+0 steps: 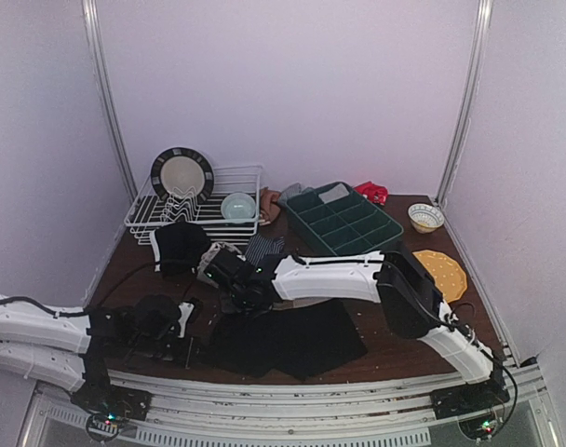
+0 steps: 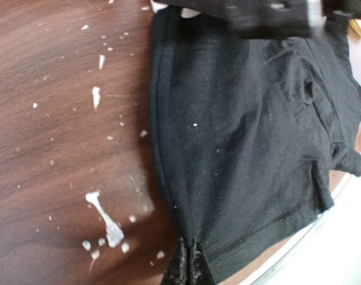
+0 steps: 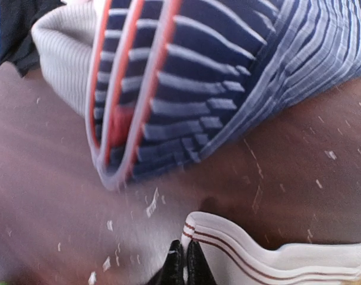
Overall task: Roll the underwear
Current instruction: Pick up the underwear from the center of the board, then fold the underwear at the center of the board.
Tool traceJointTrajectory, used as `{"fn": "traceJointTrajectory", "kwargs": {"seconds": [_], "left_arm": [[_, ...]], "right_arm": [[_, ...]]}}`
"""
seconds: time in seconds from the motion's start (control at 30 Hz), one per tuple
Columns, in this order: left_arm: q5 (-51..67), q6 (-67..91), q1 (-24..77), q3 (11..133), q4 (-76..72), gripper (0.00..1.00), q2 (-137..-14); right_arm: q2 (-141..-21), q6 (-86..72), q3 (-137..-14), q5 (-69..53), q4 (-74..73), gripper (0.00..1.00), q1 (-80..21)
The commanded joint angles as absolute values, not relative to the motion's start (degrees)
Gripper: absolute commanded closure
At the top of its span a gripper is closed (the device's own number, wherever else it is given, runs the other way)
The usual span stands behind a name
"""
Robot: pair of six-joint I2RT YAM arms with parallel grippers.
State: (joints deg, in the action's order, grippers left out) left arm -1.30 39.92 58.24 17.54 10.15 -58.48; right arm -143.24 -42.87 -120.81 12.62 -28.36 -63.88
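Left hand (image 2: 189, 264) pinches the hem of the black underwear (image 2: 246, 136) on the bench (image 2: 62, 119); right hand (image 3: 183, 261) is closed beside a white waistband (image 3: 257, 255).

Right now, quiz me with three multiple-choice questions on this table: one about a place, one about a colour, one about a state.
1. The green tray sits: A at the front edge; B on the floor; C at the back, right of the dish rack.
2. The striped underwear is: A navy; B green; C yellow.
3. The black underwear lies: A rolled tight; B spread flat; C hung up.
Answers: C, the top view shows it beside the rack; A, the right wrist view shows navy with pale stripes; B, it lies open and unrolled.
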Motion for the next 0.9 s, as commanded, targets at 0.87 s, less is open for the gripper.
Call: {"fn": "traceJointTrajectory", "kwargs": {"seconds": [0.87], "left_arm": [[-9.31, 36.60, 76.90, 55.45, 18.46, 1.00, -85.31]], "right_arm": [[-97.93, -39.05, -67.75, -1.44, -13.35, 1.00, -52.40]]}}
